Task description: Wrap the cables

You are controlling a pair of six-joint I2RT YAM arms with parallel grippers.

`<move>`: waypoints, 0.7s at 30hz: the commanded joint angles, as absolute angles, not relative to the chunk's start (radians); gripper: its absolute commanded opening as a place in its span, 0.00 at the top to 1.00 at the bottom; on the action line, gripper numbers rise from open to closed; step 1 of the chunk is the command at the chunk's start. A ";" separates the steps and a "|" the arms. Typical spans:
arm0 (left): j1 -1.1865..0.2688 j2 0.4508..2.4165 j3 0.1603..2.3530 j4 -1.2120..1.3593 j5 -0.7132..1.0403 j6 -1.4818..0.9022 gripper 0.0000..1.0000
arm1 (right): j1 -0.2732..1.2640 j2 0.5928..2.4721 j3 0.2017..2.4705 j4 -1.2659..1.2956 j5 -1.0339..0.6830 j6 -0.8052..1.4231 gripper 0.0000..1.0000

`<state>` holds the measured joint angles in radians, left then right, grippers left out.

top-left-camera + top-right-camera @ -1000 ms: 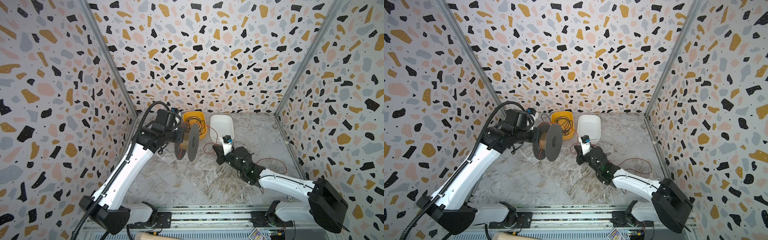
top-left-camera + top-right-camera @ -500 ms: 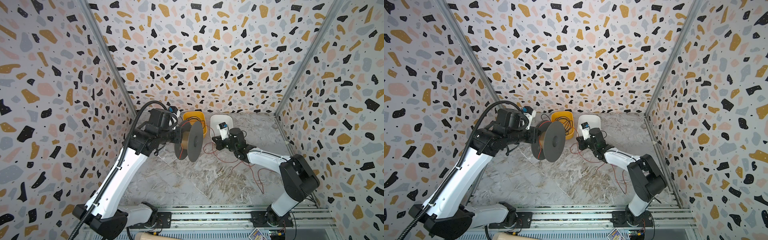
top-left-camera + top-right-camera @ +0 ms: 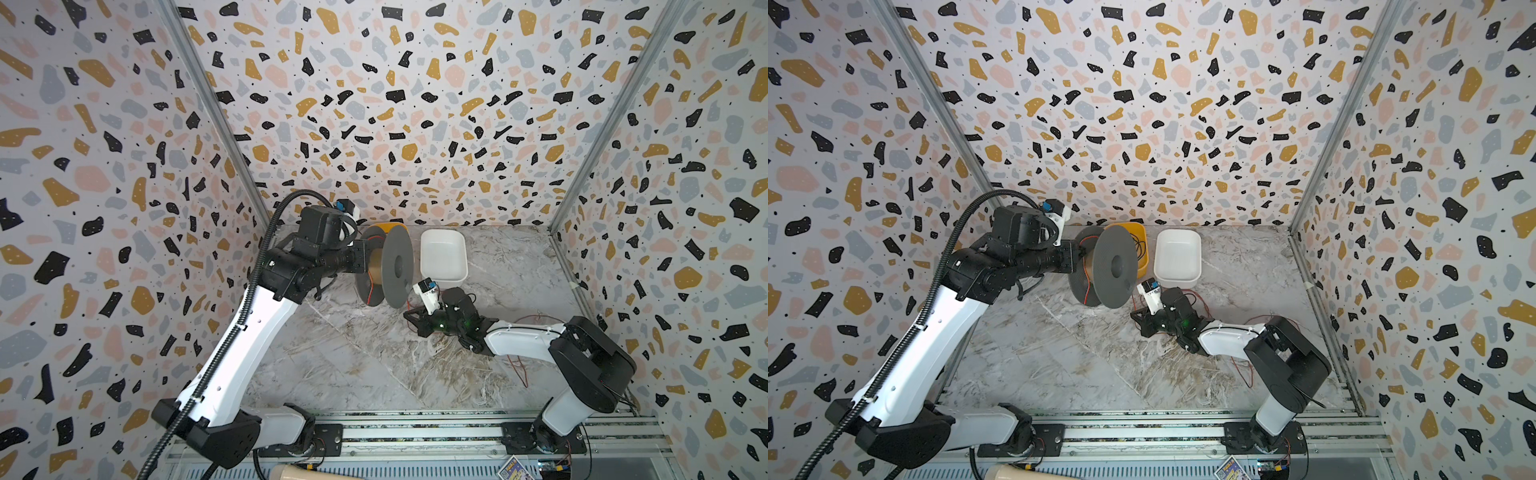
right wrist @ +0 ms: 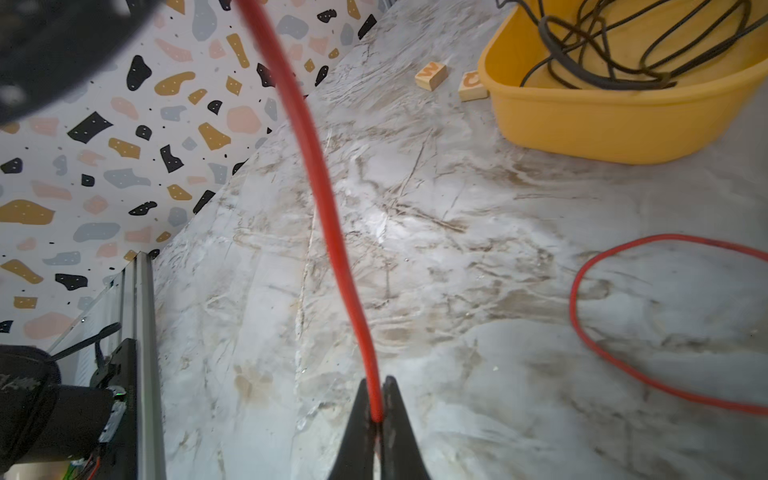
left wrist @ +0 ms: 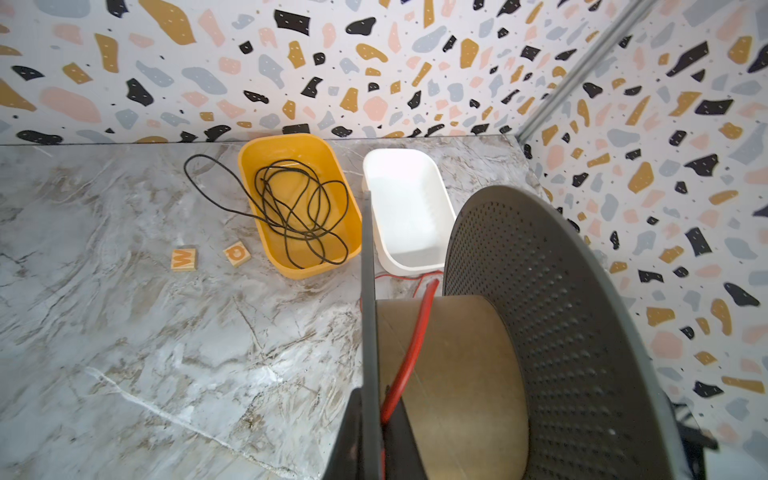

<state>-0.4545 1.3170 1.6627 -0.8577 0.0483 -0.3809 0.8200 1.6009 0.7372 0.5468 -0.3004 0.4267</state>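
Note:
The cables are one thin red wire [image 4: 328,216]. It runs taut from my right gripper [image 4: 376,386], which is shut on it, up to the spool. More of it loops loose on the table [image 4: 582,332] and trails beside the right arm [image 3: 519,365]. My left gripper [image 5: 370,399] is shut on the near flange of a grey spool [image 3: 397,268], held in the air on its side. One strand of red wire [image 5: 417,340] crosses the spool's cardboard core [image 5: 453,365]. In both top views my right gripper [image 3: 1138,320] sits low, just in front of and below the spool [image 3: 1115,266].
A yellow tub [image 5: 291,149] holding a coiled black wire [image 5: 299,208] stands at the back, with a white tub [image 5: 407,199] beside it. Two wooden letter blocks [image 5: 184,258] [image 5: 237,253] lie near the yellow tub. Patterned walls close in three sides.
My right gripper, still shut on the red wire, swung up toward the white tub and came back down in front of the spool. The left arm shifted slightly with the spool.

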 commanded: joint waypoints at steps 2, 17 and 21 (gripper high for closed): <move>-0.444 1.293 1.620 -0.618 -0.073 -0.484 1.00 | 0.916 1.512 0.738 0.562 -0.170 0.471 1.00; -0.446 1.202 1.318 -0.441 -0.317 -0.627 1.00 | 1.162 1.405 0.900 0.252 0.290 0.364 1.00; -0.461 1.184 1.284 -0.459 -0.381 -0.615 1.00 | 1.180 1.405 0.957 0.190 0.356 0.330 1.00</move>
<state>-0.4557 1.2247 1.2804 -0.5999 -0.2672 -0.6022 1.1633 1.4448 0.8978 0.2756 0.2657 0.3752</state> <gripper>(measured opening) 0.053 0.054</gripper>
